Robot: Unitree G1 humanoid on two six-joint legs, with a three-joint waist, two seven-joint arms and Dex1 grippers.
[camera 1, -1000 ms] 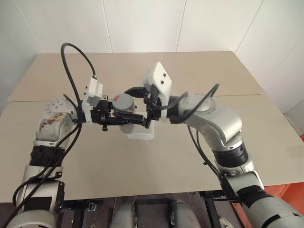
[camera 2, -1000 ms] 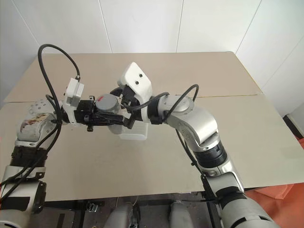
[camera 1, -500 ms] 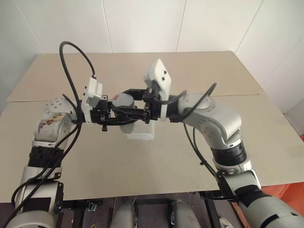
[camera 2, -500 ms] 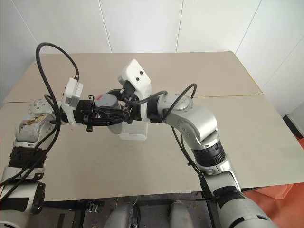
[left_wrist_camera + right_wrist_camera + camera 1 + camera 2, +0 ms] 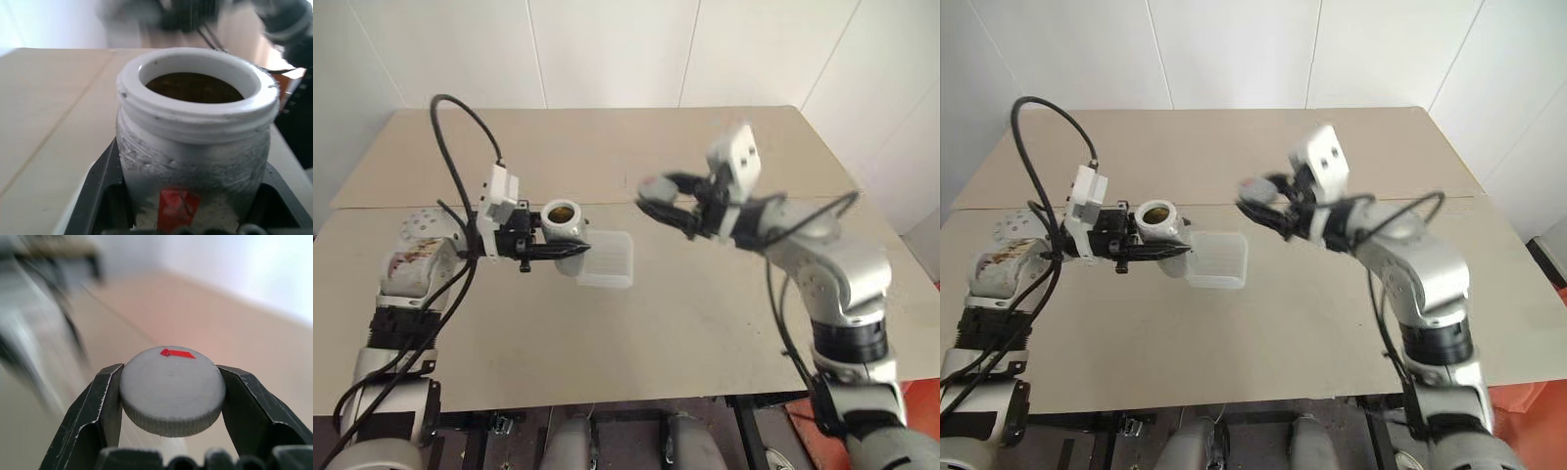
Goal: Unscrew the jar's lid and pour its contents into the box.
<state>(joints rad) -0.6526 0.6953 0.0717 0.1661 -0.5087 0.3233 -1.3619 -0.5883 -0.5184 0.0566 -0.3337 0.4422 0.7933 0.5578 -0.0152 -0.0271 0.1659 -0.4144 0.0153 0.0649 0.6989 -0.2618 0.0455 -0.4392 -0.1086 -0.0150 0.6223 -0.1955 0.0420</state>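
Observation:
My left gripper (image 5: 558, 252) is shut on the jar (image 5: 563, 223), held upright above the table beside the box (image 5: 607, 259). The jar (image 5: 193, 147) stands open, its white threaded mouth showing brown contents inside. My right gripper (image 5: 656, 196) is shut on the lid (image 5: 172, 389), a grey disc with a red mark on top, clamped by its edge between both fingers. The lid (image 5: 651, 184) hangs in the air to the right of the jar and box, well apart from them. The box lies flat on the table, just right of the jar.
The tan table (image 5: 636, 333) has a seam running across it behind the box. White walls stand behind the table's far edge. An orange object (image 5: 930, 411) shows past the table's right side.
The right gripper closed on the lid, pulled it off the jar and swung away to the right. The jar's mouth now shows open. The left gripper kept its hold.

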